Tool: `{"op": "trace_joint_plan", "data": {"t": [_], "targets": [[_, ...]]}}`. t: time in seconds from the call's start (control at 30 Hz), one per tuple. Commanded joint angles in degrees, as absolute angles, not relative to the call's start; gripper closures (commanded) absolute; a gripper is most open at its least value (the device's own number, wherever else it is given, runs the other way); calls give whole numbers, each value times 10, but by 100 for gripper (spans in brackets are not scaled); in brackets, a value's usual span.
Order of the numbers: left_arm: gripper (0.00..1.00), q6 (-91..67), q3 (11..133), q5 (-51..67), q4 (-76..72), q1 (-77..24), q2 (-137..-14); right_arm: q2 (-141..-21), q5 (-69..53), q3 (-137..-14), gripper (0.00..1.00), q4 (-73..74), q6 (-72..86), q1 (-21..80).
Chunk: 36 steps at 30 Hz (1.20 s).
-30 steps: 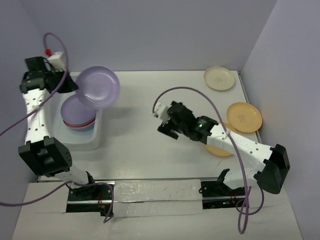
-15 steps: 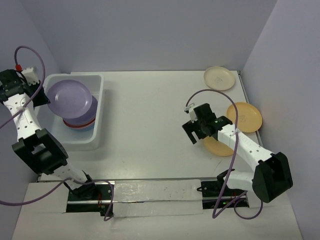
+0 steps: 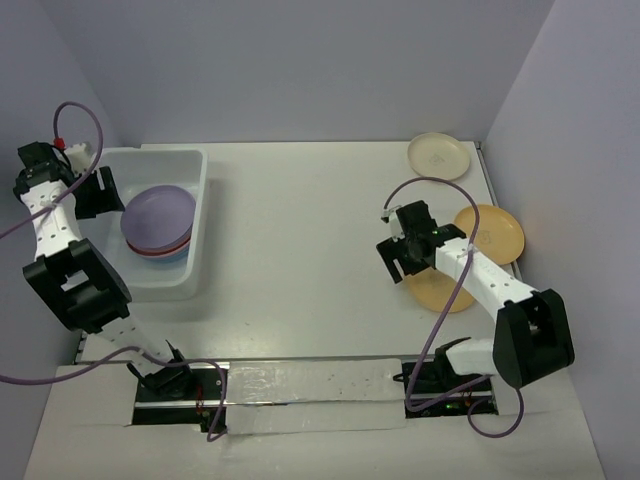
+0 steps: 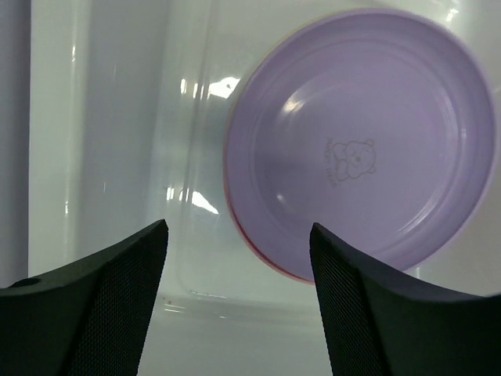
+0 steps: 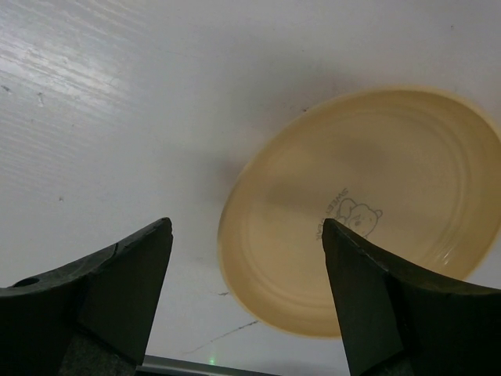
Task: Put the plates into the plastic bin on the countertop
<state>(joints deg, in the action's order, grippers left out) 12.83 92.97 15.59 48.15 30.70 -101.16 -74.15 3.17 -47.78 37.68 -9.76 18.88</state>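
Observation:
The plastic bin (image 3: 203, 205) stands at the left of the countertop (image 3: 300, 230) and holds a stack of plates. A purple plate (image 3: 158, 214) lies on top, and pink and blue rims show under it. My left gripper (image 3: 103, 190) hovers open over the bin's left side, holding nothing. In the left wrist view the purple plate (image 4: 360, 141) lies flat beyond the gripper (image 4: 239, 231). My right gripper (image 3: 398, 258) is open just above the left edge of an orange-yellow plate (image 3: 440, 292). That plate (image 5: 360, 211) fills the right part of the right wrist view, its left edge between the fingers of the gripper (image 5: 246, 227).
A second orange-yellow plate (image 3: 488, 234) lies near the right wall. A cream plate (image 3: 438, 156) sits at the back right corner. Purple cables loop above both arms. The bin's translucent wall (image 4: 117, 117) shows left of the stack.
The left gripper carried the purple plate over the bin, opened and let it drop onto the stack. The right arm swung right and down to the nearest orange-yellow plate.

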Motion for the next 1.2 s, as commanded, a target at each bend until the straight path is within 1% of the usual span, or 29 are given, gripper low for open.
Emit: {"op": "trace_joint_plan", "data": {"t": [0.0,0.03,0.1,0.17,0.3,0.37,0.57,0.7,0.77,0.8,0.83,0.87,0.9,0.97,1.03,1.17], "targets": [[20,129,937,142,449,276,-950,-768,19,-515,18,397,-106,171],[20,127,938,142,449,273,-947,-775,15,-518,19,400,-105,168],[19,120,946,147,452,268,-944,-800,5,-530,23,408,-102,162],[15,115,958,151,455,266,-946,-823,3,-538,26,409,-99,159],[12,108,980,154,461,267,-950,-862,-11,-550,33,404,-87,158],[11,107,985,157,461,266,-949,-886,-11,-556,37,400,-82,160],[10,106,998,161,467,267,-947,-946,-25,-577,44,397,-72,159],[10,105,1004,163,468,267,-944,-969,-54,-592,59,405,-64,159],[10,105,1011,165,472,266,-946,-979,-68,-603,71,411,-61,160],[10,106,1013,165,473,266,-947,-980,-75,-605,73,414,-59,161],[10,106,1016,165,475,266,-947,-979,-85,-608,81,417,-58,163],[10,106,1018,166,475,266,-947,-976,-94,-610,83,420,-57,165],[10,107,1022,167,478,266,-947,-974,-104,-614,88,424,-57,168],[6,108,1030,175,481,266,-944,-959,-138,-624,99,437,-61,191],[4,106,1034,183,480,267,-941,-942,-167,-641,100,452,-73,237],[1,106,1051,230,491,267,-934,-909,-143,-669,100,462,-109,325]]}}
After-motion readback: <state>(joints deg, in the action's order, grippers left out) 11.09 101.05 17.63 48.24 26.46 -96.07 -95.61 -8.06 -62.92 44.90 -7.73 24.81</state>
